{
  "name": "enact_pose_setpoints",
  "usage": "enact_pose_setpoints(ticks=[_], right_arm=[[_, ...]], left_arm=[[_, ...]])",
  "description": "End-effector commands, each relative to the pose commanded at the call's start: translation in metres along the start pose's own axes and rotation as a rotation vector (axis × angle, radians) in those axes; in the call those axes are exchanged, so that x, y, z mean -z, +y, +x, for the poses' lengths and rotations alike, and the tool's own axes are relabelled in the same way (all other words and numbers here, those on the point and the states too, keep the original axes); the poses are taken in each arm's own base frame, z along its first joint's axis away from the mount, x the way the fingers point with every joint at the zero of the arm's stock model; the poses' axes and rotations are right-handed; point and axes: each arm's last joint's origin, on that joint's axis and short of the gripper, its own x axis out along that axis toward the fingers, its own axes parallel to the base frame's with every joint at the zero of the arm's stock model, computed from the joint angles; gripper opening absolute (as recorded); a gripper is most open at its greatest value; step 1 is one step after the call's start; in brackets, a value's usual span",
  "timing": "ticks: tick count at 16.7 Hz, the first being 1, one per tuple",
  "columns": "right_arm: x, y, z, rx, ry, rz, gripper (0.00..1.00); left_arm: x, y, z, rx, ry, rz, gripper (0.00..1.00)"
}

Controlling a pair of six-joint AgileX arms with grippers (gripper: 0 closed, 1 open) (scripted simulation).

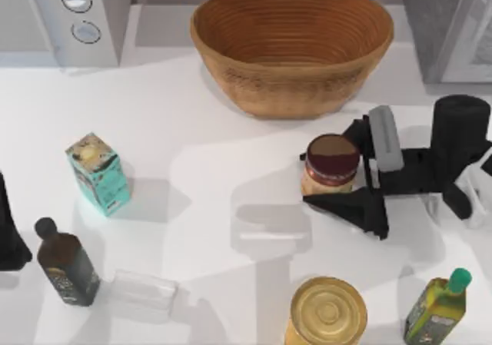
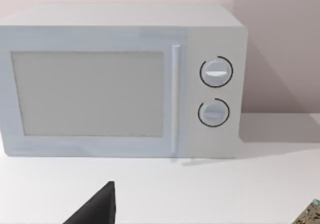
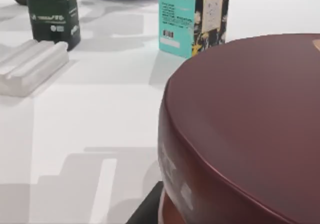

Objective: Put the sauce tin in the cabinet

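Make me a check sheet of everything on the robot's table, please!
Surface: white table, shadows across it.
Job's things: sauce tin upright right of centre; cabinet at the far right corner.
Clutter: wicker basket, teal carton, dark bottle, clear tray, gold-topped can, green-capped bottle.
Grippers: right hand closed on the tin; left hand at the table's left edge, fingers unclear.
Cables: nothing seen.
Surroundings: white microwave at the far left.

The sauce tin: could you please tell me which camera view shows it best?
The top view: the sauce tin stands whole between the right gripper's closed fingers, label visible. The right wrist view gives its maroon top at close range. The left wrist view faces the microwave.
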Motion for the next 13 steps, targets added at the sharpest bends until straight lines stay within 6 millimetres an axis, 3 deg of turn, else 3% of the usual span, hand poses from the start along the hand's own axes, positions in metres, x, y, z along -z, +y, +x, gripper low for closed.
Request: enact_pose_setpoints(ticks=[4, 6, 13], right_arm=[[-0.001, -0.001, -0.001, 0.004, -0.001, -0.002, 0.00], [-0.013, -0.005, -0.003, 0.012, -0.002, -0.015, 0.00], [-0.106, -0.011, -0.015, 0.025, 0.001, -0.011, 0.00]], left_arm=[[0.000, 0.000, 0.000, 0.000, 0.000, 0.000, 1.00], [0.000, 0.000, 0.000, 0.000, 0.000, 0.000, 1.00], [0.000, 0.000, 0.000, 0.000, 0.000, 0.000, 1.00]])
